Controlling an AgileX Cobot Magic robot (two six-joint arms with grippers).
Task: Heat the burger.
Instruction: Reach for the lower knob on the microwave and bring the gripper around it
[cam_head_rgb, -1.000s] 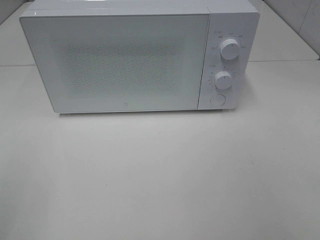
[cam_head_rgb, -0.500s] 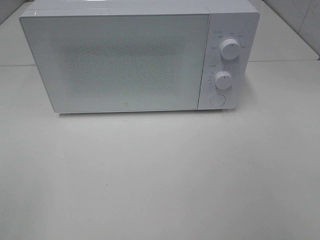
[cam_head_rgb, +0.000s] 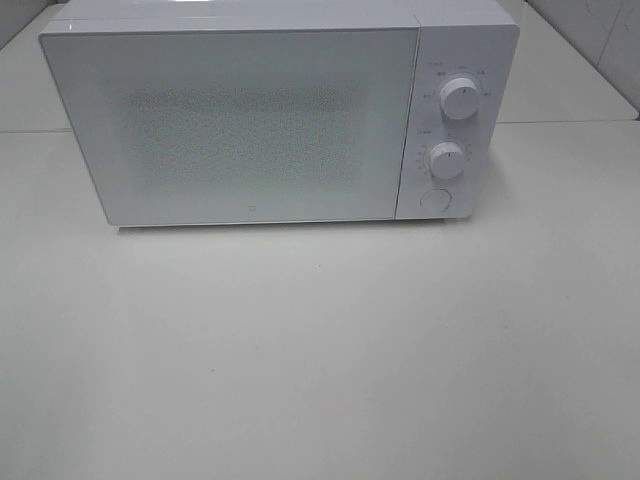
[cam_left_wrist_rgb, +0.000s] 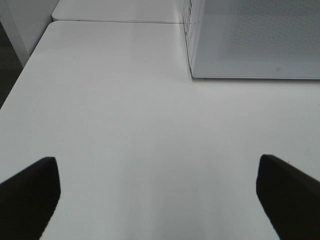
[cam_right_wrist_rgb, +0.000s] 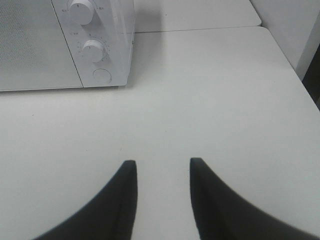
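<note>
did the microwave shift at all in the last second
No. The microwave keeps its place: its right side meets the table seam at the same spot, and its door is shut as before.

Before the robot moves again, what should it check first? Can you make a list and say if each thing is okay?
1. Where the burger is: cannot tell. No view shows it, and the door hides the inside.
2. The microwave door is shut: ok.
3. The left gripper is empty: ok, its fingers stand wide apart.
4. The right gripper is empty: ok, bare table shows between its fingers.
5. The upper knob, lower knob and round button are unblocked: ok.
6. The knob settings: cannot tell, the marks are too small.
</note>
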